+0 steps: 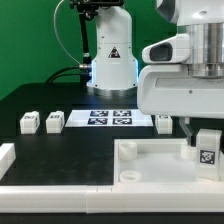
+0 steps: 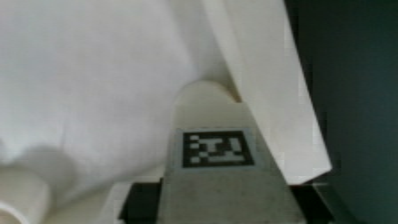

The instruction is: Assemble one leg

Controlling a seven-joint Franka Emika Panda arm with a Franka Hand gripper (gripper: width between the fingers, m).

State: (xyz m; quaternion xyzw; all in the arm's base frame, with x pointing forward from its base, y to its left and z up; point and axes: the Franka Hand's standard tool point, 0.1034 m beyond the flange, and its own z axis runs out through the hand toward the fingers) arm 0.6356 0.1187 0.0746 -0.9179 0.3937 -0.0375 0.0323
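My gripper (image 1: 203, 132) is shut on a leg (image 1: 207, 151), a small white block with a black-and-white marker. It holds the leg upright over the right end of the large white tray-like piece (image 1: 150, 172), close to its surface. In the wrist view the leg (image 2: 219, 150) sits between my dark fingers (image 2: 153, 201), with my gripper (image 2: 219, 198) shut on it. The tray's floor (image 2: 89, 90) and its raised rim (image 2: 267, 90) lie beneath. A round corner socket (image 2: 15, 196) shows beside the leg. Whether the leg touches the tray is hidden.
Two loose legs (image 1: 28, 122) (image 1: 54, 122) stand on the black table at the exterior view's left. A third leg (image 1: 163, 123) stands behind the gripper. The marker board (image 1: 110, 118) lies before the robot base (image 1: 112, 60). Another white part (image 1: 5, 155) sits at the left edge.
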